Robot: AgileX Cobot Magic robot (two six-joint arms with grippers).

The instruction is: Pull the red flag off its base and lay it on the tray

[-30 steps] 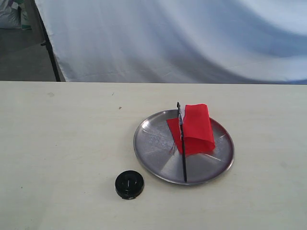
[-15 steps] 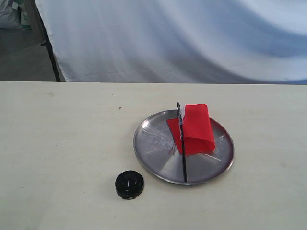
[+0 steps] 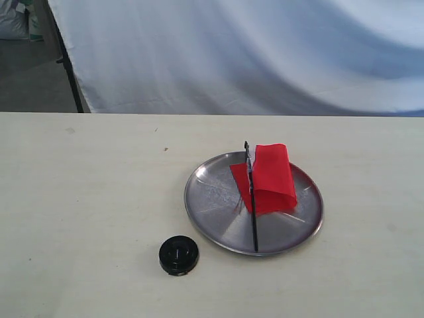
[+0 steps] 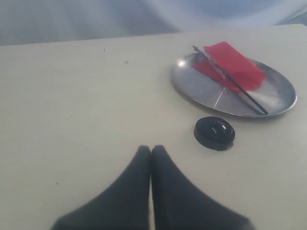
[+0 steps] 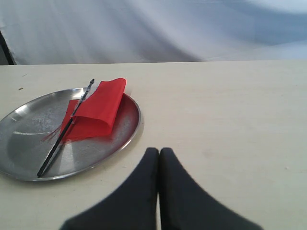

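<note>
On tray (image 3: 212, 199), red flag (image 3: 273, 175) flat; base (image 3: 178, 255) just beside; left tool (image 4: 151, 153), right tool (image 5: 159, 155) closed, empty.

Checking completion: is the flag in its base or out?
Out. The red flag lies on the tray, cloth folded over; the base sits apart on the table with nothing standing in it.

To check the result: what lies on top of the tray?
Only the red flag lies on the tray, its cloth folded over and its pole across the metal. The tray surface under the cloth is hidden.
</note>
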